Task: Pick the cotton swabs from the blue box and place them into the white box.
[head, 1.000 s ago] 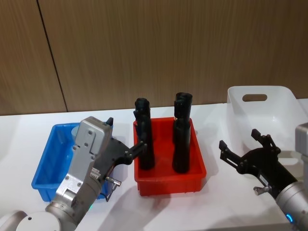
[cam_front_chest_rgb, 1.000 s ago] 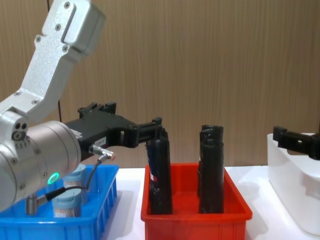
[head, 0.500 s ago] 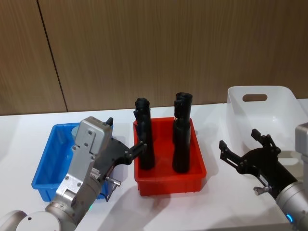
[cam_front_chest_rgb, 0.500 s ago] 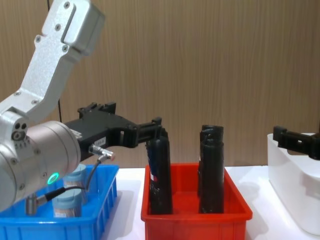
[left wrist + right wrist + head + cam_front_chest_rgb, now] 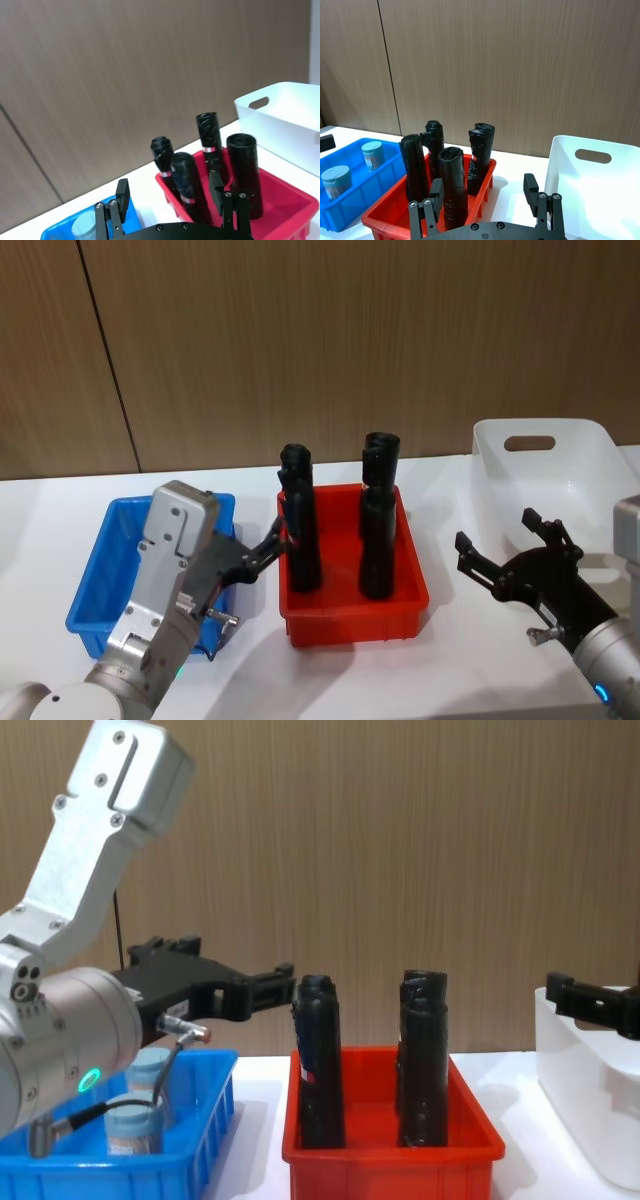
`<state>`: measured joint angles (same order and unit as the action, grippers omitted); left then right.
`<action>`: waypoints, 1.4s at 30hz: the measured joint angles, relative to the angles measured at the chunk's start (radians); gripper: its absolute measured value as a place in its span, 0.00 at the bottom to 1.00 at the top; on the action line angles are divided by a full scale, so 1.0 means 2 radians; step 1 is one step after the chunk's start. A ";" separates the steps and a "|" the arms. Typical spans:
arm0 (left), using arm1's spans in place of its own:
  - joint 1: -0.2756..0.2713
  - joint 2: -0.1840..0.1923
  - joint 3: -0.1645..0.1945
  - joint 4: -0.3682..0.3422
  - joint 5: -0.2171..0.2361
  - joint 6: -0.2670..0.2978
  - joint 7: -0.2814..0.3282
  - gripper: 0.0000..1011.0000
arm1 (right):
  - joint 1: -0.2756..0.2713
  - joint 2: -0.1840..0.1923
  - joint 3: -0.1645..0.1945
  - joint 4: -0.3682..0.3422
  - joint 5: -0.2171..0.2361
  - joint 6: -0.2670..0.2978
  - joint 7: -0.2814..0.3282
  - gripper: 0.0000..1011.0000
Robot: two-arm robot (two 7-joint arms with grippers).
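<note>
white table point(image 5: 445, 485), blue box point(image 5: 88, 590) left, red bin point(image 5: 355, 622) middle, white box point(image 5: 592, 456) right

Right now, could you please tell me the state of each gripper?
Left gripper: open, holding nothing, raised between the blue box and red bin.
Right gripper: open, holding nothing, in front of the white box.
</note>
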<state>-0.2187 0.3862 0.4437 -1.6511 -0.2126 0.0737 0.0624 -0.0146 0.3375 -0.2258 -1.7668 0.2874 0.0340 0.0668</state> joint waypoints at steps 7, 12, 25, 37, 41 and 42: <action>0.009 -0.002 -0.004 -0.008 -0.017 0.027 0.036 0.99 | 0.000 0.000 0.000 0.000 0.000 0.000 0.000 0.99; 0.013 -0.003 -0.008 -0.009 -0.030 0.042 0.056 0.99 | 0.000 0.000 0.000 0.000 0.000 0.000 0.000 0.99; 0.014 0.002 -0.028 0.006 -0.069 0.081 0.081 0.99 | 0.000 0.000 0.000 0.000 0.000 0.000 0.000 0.99; -0.007 0.000 -0.046 0.046 -0.085 0.100 0.065 0.99 | 0.000 0.000 0.000 0.000 0.000 0.000 0.000 0.99; -0.019 -0.002 -0.053 0.066 -0.087 0.101 0.050 0.99 | 0.000 0.000 0.000 0.000 0.000 0.000 0.000 0.99; -0.021 -0.002 -0.054 0.070 -0.087 0.101 0.047 0.99 | 0.000 0.000 0.000 0.000 0.000 0.000 0.000 0.99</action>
<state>-0.2610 0.3822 0.3359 -1.5114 -0.3873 0.2765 0.1562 -0.0147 0.3375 -0.2258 -1.7668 0.2873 0.0340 0.0667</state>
